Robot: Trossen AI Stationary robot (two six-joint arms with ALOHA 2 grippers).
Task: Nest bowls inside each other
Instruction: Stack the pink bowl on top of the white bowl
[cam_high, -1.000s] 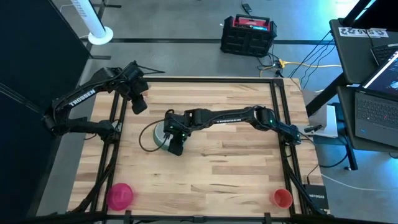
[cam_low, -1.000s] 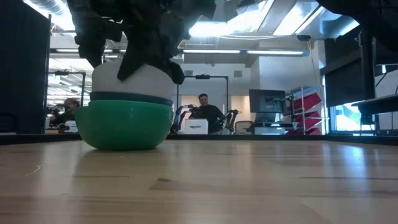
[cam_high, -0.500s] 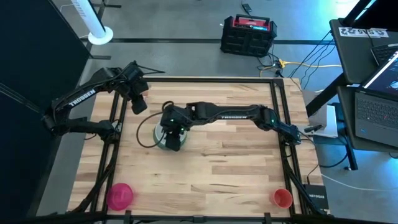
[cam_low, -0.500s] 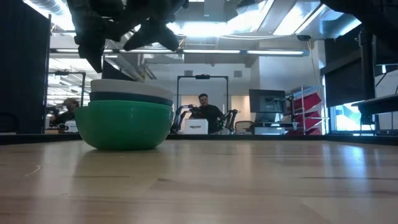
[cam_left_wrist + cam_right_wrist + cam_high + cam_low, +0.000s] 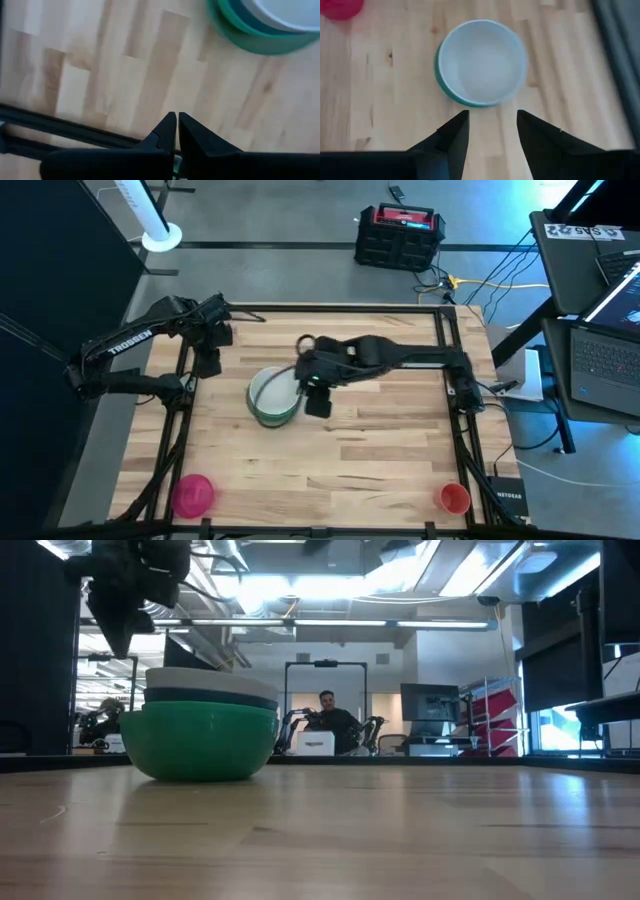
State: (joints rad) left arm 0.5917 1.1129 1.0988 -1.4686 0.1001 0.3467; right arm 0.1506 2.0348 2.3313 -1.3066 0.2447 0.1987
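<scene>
A stack of nested bowls [image 5: 272,397] rests on its base on the table left of centre: a white bowl [image 5: 482,60] sits inside a dark blue one [image 5: 212,697], which sits inside a teal-green one [image 5: 200,740]. My right gripper [image 5: 492,117] hangs open above the table just right of the stack [image 5: 318,402], touching nothing. My left gripper [image 5: 176,119] is shut and empty, pointing down near the table's far left edge [image 5: 207,360]. A pink bowl [image 5: 192,493] stands at the near left corner and a red bowl [image 5: 454,498] at the near right corner.
Black frame rails [image 5: 185,395] run along the table's left and right edges. Bare wood [image 5: 340,470] lies between the stack and the two near-corner bowls. Beyond the table a person [image 5: 327,720] sits in the room.
My right gripper has lifted off the white bowl and gone up and toward the table's right edge, still open. The white bowl, which stood high above the blue rim, now sits low inside the stack. My left gripper has shifted a little toward the left edge and turned.
</scene>
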